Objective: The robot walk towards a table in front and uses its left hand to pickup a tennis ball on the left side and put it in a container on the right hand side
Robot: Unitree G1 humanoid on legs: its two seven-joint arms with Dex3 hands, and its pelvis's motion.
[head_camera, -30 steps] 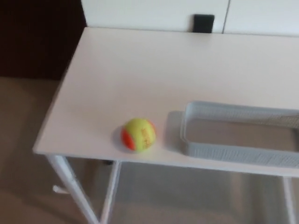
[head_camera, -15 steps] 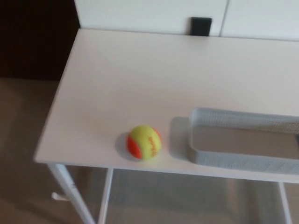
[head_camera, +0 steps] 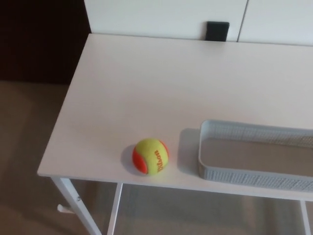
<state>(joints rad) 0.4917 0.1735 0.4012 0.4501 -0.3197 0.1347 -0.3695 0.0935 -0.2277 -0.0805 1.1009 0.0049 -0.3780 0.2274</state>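
On the white table (head_camera: 146, 83) we see a yellow-orange tennis ball (head_camera: 150, 156) beside a grey mesh tray (head_camera: 244, 177); neither hand shows.

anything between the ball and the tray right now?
Nothing. In the head view, only a bare strip of white table separates the tennis ball from the left wall of the grey mesh tray; they sit apart, not touching. Neither hand shows.

Looking down on a white table (head_camera: 146, 83), smooth and evenly lit, standing on thin white legs (head_camera: 74, 201). Backed by white wall panels (head_camera: 161, 14) split by a vertical seam (head_camera: 243, 19), with a small black rectangle (head_camera: 217, 31) at the far edge. To the left, beige floor (head_camera: 24, 147), then a dark brown surface (head_camera: 41, 39) beyond.
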